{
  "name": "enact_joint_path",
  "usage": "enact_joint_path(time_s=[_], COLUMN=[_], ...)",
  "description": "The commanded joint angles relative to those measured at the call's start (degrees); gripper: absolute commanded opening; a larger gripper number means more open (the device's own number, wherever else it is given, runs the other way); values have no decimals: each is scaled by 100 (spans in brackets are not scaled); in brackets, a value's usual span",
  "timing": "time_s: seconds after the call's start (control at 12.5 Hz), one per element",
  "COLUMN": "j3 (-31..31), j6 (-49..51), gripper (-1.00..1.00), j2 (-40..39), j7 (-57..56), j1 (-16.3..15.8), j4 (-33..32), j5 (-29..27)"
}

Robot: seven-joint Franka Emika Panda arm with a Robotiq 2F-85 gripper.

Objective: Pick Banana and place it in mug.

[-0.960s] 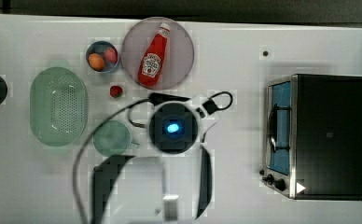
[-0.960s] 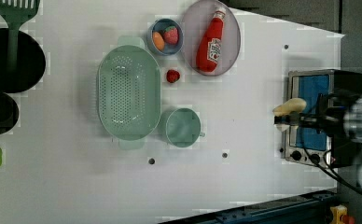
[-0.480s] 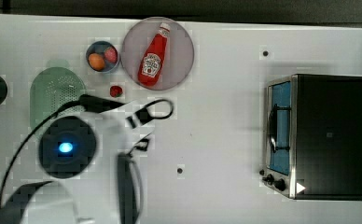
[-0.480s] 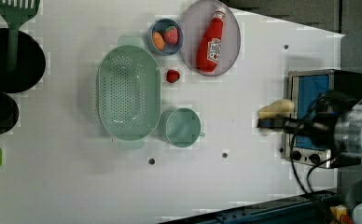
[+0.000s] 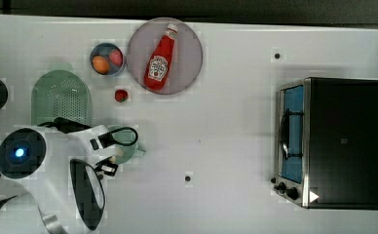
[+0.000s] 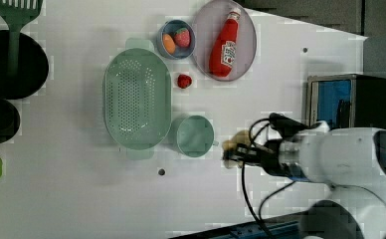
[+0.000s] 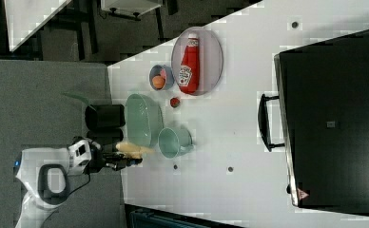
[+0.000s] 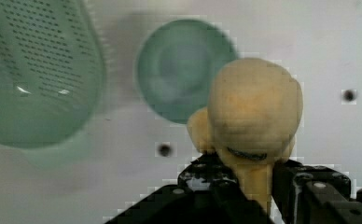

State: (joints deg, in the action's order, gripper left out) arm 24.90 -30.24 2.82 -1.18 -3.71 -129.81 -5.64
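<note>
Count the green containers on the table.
2: the colander at the left view's centre-left, and the mug just right of it. None seem hidden.

I see a brightly, evenly lit white table [image 5: 236, 136] with soft, faint shadows beside the toaster oven [image 5: 338, 141]. Blocky compression patches ring the objects in the top, left and right views. In the wrist view the banana [image 8: 254, 112] is fairly sharp, while the mug [image 8: 179, 65] and colander [image 8: 34, 70] behind are blurred.
</note>
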Motion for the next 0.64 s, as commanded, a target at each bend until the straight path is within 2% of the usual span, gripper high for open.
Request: enact_joint_path(time_s=[0.08, 0.16, 0.24, 0.64], j3=[-52, -43, -50, -53], j6=[-678, -914, -1108, -1304], gripper=[-40, -32, -12, 100], j2=[-361, -491, -588, -738], j7=[623, 625, 629, 629], j1=[175, 175, 175, 177], j4=[-139, -217, -294, -471], j5=[-10, -10, -10, -10])
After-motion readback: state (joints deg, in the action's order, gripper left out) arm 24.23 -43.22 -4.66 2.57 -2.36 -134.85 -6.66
